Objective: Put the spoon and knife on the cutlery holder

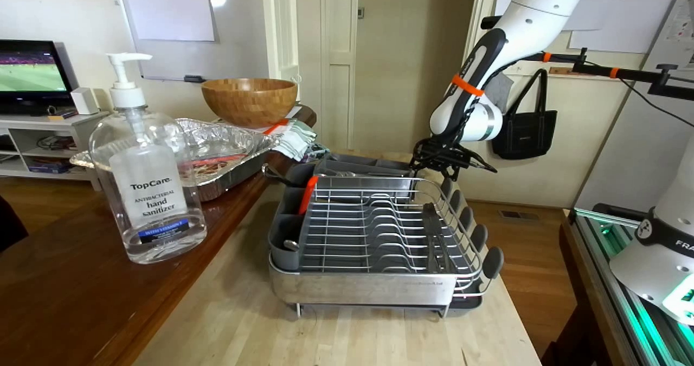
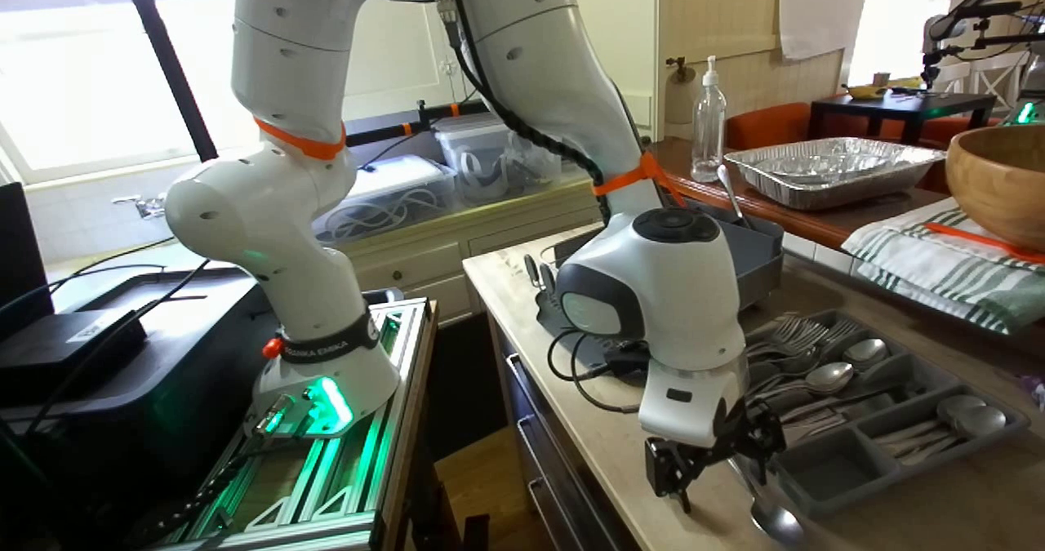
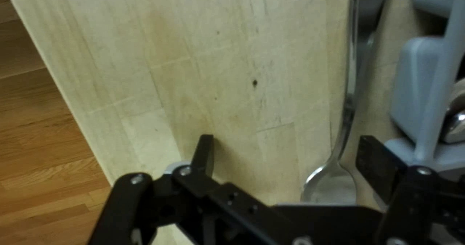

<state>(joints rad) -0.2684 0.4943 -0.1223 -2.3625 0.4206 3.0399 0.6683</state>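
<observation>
A metal spoon (image 2: 775, 522) lies on the wooden counter beside the grey cutlery tray (image 2: 914, 475). In the wrist view, the spoon's bowl (image 3: 330, 188) is between the fingers, nearer the right one. A dark blurred shape lies along its handle at the top; I cannot tell if it is another utensil. My gripper (image 3: 287, 141) is open and empty; it also shows in an exterior view (image 2: 722, 486) low over the counter. A grey cutlery holder (image 1: 284, 236) with a spoon in it is fixed to the dish rack's side. I cannot make out the knife for certain.
The dish rack (image 1: 363, 288) holds long utensils (image 1: 431, 230) lying flat. The tray's compartments hold several forks and spoons. A sanitizer bottle (image 1: 152, 192), a foil pan (image 1: 230, 138), a wooden bowl (image 1: 249, 103) and a towel (image 2: 955, 265) are nearby. The counter edge (image 3: 54, 81) drops to the floor.
</observation>
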